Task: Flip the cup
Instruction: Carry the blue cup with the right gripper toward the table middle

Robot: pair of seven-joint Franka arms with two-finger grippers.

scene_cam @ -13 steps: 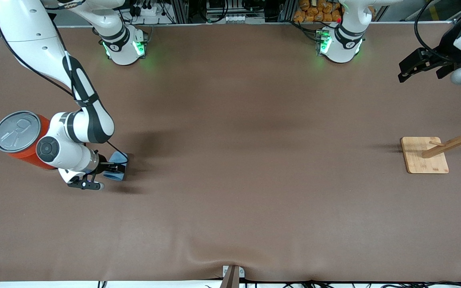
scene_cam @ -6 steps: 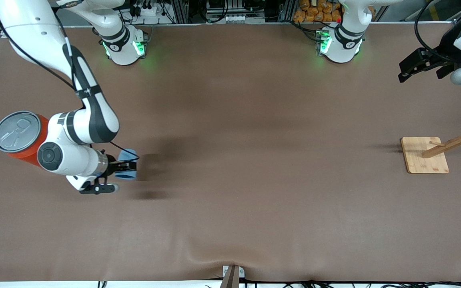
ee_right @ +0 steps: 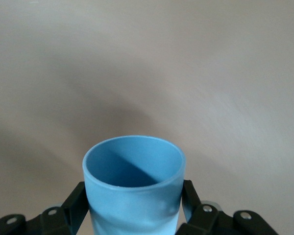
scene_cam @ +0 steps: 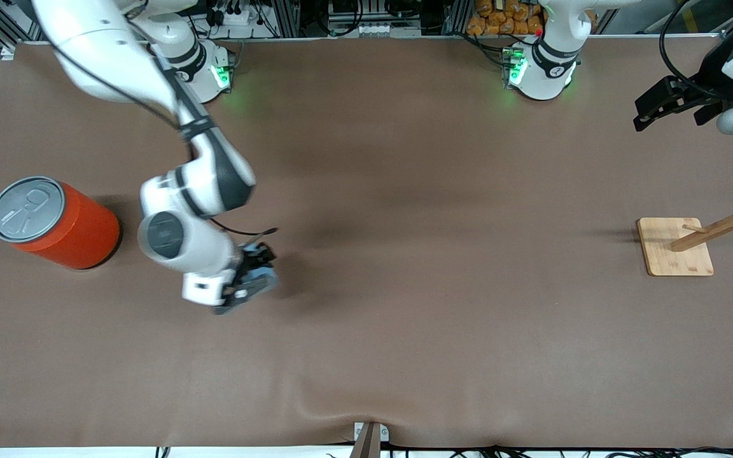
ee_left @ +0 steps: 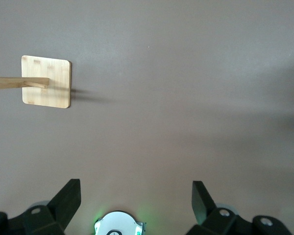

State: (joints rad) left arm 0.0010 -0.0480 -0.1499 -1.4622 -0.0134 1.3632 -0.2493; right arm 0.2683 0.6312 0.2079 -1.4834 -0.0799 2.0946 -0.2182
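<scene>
Right gripper clenched on small light-blue tapered plastic cup, over bare brown table. Large orange cylinder with grey lid standing well apart from it. Left gripper spread wide, waiting above wooden peg rack.

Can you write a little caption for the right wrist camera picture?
The right gripper is shut on the light-blue cup, its open mouth facing toward the camera, above the brown table.

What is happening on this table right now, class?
The right gripper is shut on the small light-blue tapered plastic cup and holds it in the air above the brown table, beside the large orange can with a grey lid. The left gripper waits open near its own end of the table, above the wooden peg stand on a square base.
</scene>
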